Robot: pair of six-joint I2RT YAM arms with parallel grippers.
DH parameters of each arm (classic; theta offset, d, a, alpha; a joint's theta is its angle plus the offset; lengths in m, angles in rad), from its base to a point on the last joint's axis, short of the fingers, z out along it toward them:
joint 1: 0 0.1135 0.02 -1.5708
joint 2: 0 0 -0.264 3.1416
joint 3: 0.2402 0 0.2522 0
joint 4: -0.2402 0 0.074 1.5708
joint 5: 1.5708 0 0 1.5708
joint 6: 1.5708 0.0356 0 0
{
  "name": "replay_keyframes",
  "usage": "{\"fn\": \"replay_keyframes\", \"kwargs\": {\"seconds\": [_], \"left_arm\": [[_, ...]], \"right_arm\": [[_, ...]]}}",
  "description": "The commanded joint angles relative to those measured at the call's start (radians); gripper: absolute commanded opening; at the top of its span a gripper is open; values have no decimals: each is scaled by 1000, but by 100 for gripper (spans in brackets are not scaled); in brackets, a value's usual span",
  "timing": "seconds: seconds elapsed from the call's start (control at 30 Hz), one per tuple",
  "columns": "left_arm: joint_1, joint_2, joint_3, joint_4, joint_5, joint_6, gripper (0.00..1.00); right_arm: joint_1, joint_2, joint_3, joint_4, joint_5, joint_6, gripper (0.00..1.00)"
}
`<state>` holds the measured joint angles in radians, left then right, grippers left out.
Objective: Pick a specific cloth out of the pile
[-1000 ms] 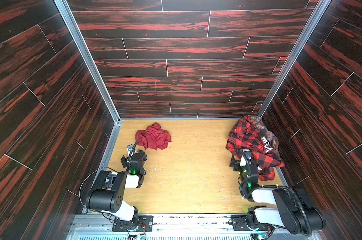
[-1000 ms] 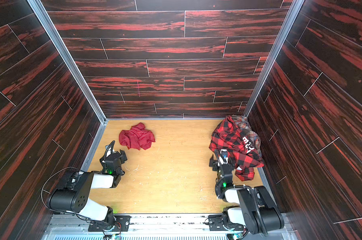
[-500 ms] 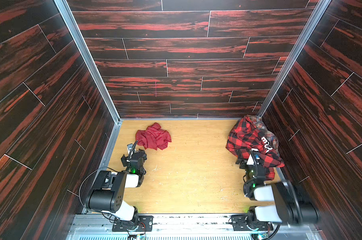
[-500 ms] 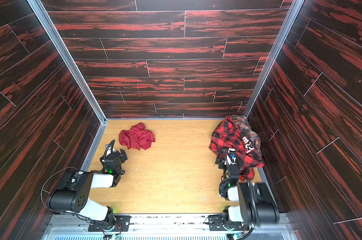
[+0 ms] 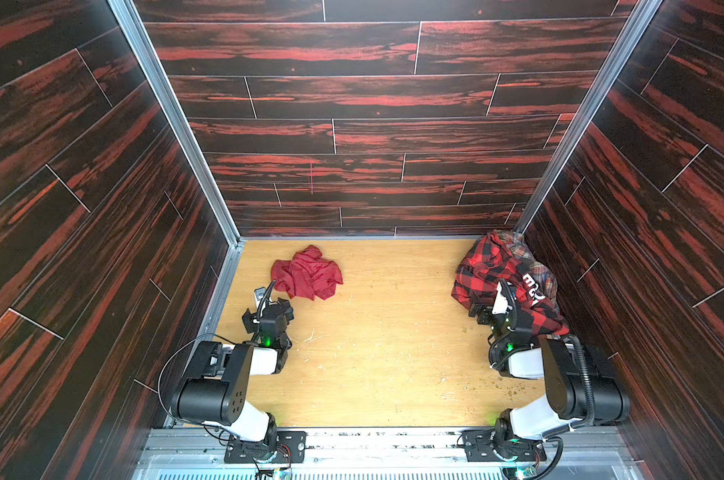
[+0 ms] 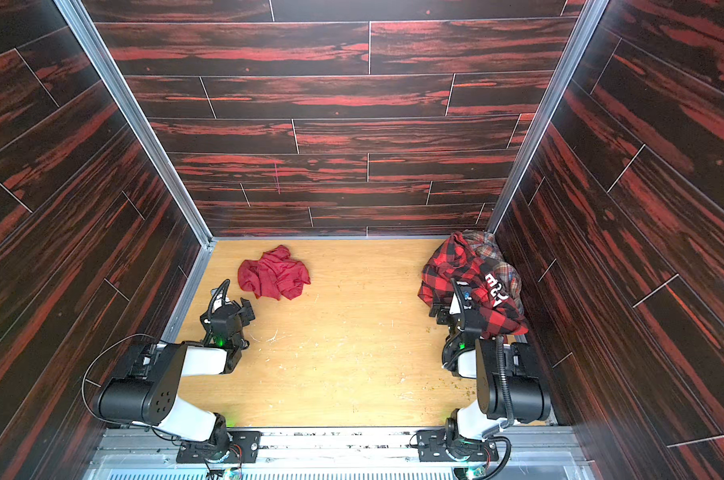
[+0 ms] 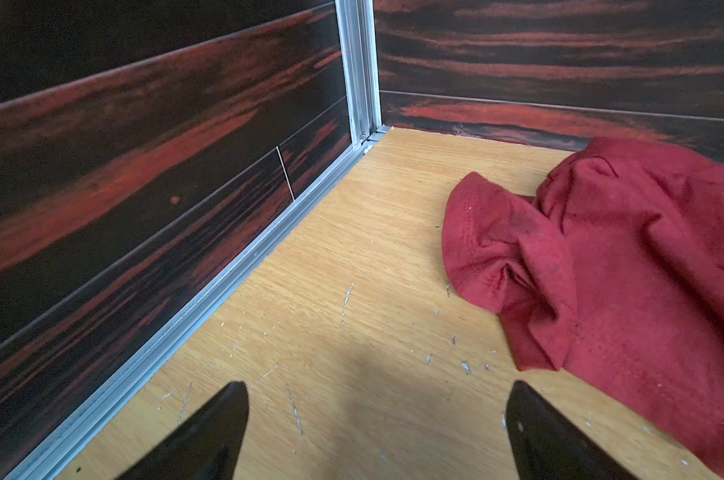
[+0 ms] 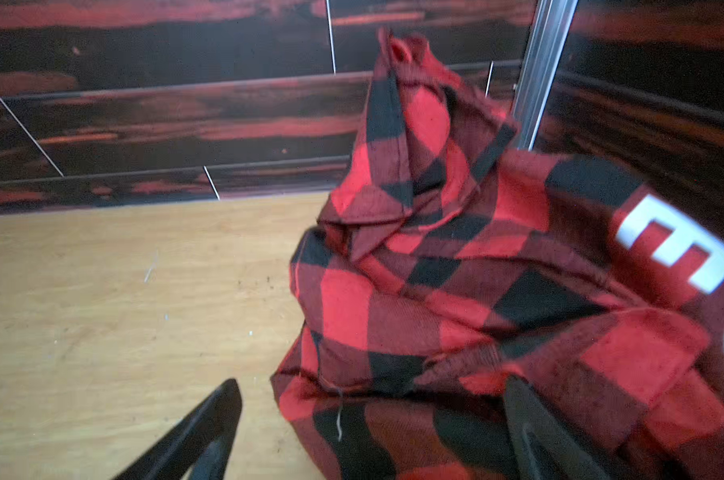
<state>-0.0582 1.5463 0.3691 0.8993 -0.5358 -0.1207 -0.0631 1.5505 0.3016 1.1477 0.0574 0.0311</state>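
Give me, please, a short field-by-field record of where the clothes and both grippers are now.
target: plain dark-red soft fabric cloth, crumpled alone on the light wooden tabletop, far left
pile: garment heap topped by a red-and-black checked shirt, far right corner
left gripper: open, empty, just short of the cloth
right gripper: open at the pile's near edge, gripping nothing
status: cloth lies apart from the pile

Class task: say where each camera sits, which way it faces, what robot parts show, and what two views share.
Top views: high behind the robot, looking down on left arm and right arm.
Left wrist: low, facing the cloth; open left gripper shows.
Right wrist: low, facing the pile; open right gripper shows.
Shared: top and left wrist views show the cloth.
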Motion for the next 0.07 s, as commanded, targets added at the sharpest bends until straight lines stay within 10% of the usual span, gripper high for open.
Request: {"fn": "replay_keyframes", "kwargs": {"seconds": [0.0, 0.03], "left_arm": [[12, -5, 21, -10, 12, -4, 99], [14, -6, 21, -10, 14, -5, 99]], "right_arm": [[-3, 7, 8, -22, -2, 16, 99], [-2, 9, 8, -17, -1, 17, 99]]}}
